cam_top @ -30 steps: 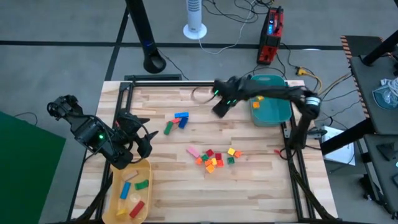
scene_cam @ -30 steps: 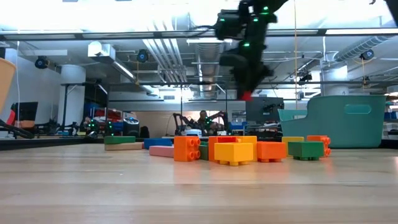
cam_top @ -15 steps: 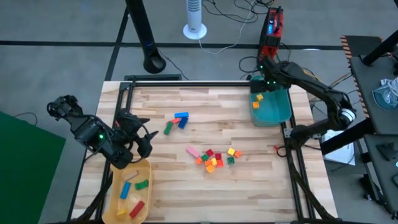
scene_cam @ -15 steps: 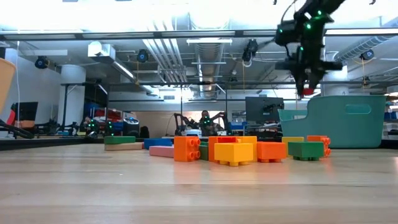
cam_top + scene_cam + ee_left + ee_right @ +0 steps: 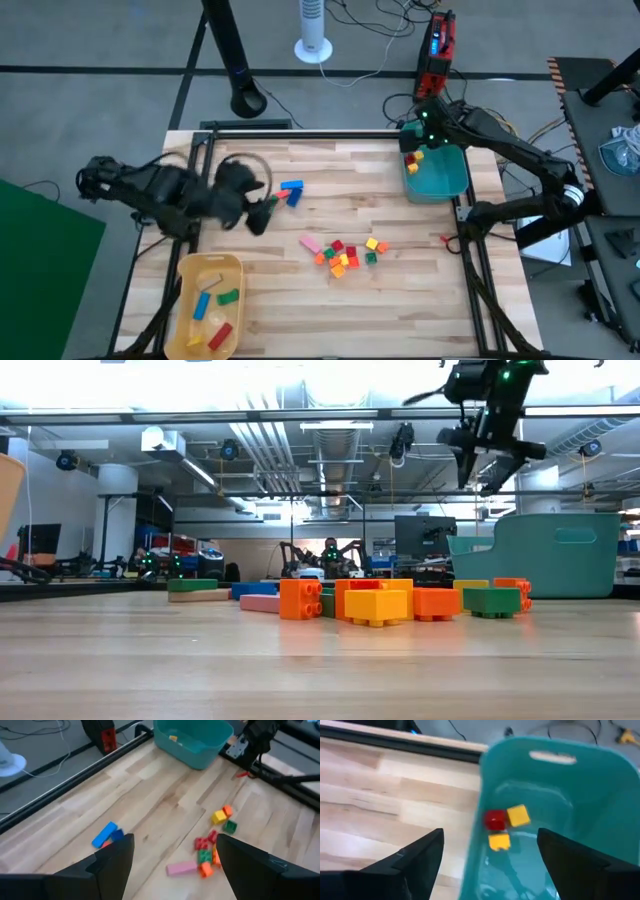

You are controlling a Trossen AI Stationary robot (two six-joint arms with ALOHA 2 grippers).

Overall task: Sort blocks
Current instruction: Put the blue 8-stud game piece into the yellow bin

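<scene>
Pale wooden tabletop (image 5: 300, 290) holds a heap of small coloured plastic blocks (image 5: 345, 254), well apart from the teal plastic bin (image 5: 440, 175). Right gripper (image 5: 487, 460) hangs wide and empty over it; left gripper (image 5: 255, 207), also wide, sits nearer the heap.

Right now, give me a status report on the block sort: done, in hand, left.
Done: a red cube and two yellow cubes lie in the teal bin; several bars lie in the yellow tray.
In hand: nothing. The right pincer hangs open above the bin, and the left pincer, open too, is out over the table.
Left: the central pile and the blue bars near the left pincer.
</scene>
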